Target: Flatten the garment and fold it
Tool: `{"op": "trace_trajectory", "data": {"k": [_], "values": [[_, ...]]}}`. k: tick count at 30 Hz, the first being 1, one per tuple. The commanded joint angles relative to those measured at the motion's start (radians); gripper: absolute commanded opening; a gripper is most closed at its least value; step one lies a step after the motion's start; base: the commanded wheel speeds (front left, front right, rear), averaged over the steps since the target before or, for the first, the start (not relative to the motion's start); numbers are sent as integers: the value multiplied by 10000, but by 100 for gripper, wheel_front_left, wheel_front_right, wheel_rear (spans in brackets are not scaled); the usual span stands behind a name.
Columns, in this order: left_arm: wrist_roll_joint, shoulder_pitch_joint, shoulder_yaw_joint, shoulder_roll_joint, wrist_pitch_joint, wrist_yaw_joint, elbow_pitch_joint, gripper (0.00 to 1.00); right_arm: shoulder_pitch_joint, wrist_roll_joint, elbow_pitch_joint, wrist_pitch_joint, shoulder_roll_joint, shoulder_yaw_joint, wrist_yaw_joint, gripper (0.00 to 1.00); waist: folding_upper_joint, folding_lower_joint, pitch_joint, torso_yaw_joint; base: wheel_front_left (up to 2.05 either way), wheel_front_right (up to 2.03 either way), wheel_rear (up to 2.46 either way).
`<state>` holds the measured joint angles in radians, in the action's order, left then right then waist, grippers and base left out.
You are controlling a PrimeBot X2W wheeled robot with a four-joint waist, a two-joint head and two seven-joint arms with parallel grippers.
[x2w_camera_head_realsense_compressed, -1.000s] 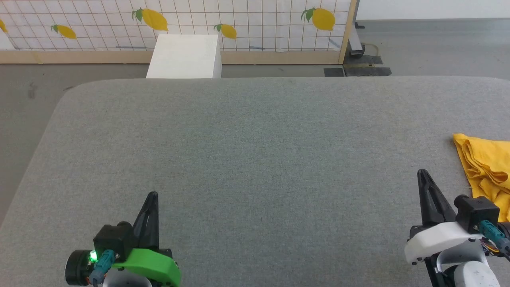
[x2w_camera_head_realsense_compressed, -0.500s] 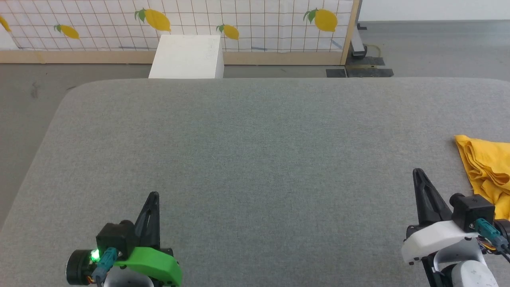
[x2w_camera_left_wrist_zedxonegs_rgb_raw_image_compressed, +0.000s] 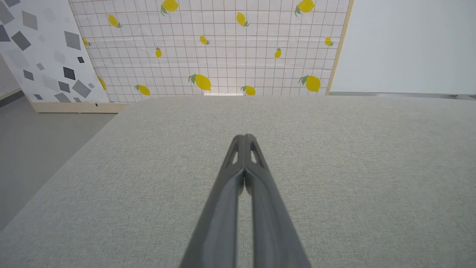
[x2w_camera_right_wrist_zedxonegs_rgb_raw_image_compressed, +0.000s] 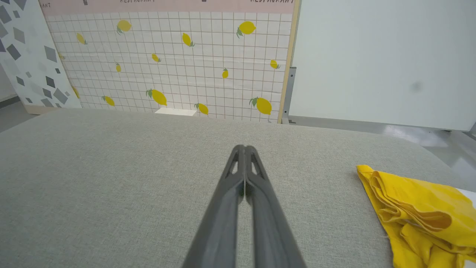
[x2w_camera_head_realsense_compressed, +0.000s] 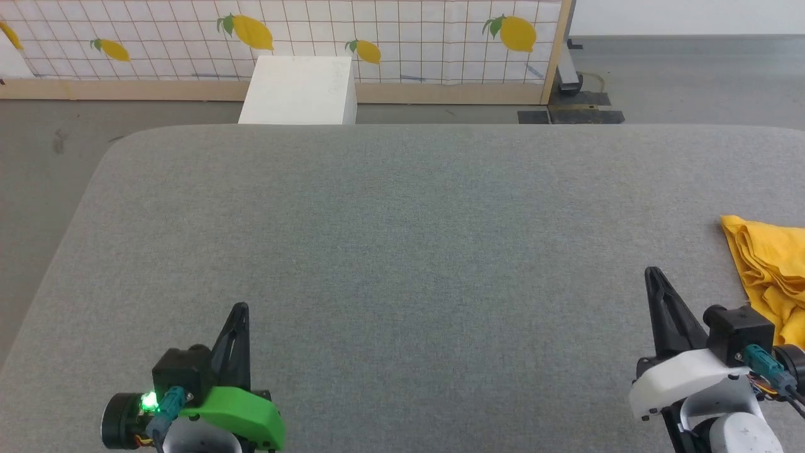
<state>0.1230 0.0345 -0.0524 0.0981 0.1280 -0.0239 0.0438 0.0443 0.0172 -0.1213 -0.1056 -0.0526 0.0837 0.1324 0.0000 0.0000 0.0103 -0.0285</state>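
**Shirt lies off our right hand**

Our right gripper (x2w_camera_head_realsense_compressed: 652,272) is pinched fully together and carries nothing, poised over the grey padded table (x2w_camera_head_realsense_compressed: 402,220). Just to its right, not touching, the garment (x2w_camera_head_realsense_compressed: 770,264) sits bunched in yellow folds. It is partly cut off, and the heap we can see runs toward and away from us. Our left gripper (x2w_camera_head_realsense_compressed: 241,308), likewise closed and empty, is well apart from it. We judge the right arm should reach, opening first.
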Motion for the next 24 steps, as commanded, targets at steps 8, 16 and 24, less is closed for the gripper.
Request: {"op": "trace_trajectory", "data": {"k": [8,16,24], "values": [[-294,-193,96,-107,-191,93,-101,0,-148,-59,237,157,14,-148,-10,0,0,0,-14,39,0,0,0],[-433,-215,159,-162,-352,115,-151,0,-192,-76,381,290,15,-251,-11,0,0,0,-27,75,0,0,0],[-571,-238,223,-217,-513,136,-201,0,-235,-92,526,423,17,-352,-12,0,0,0,-40,112,0,0,0]]}}
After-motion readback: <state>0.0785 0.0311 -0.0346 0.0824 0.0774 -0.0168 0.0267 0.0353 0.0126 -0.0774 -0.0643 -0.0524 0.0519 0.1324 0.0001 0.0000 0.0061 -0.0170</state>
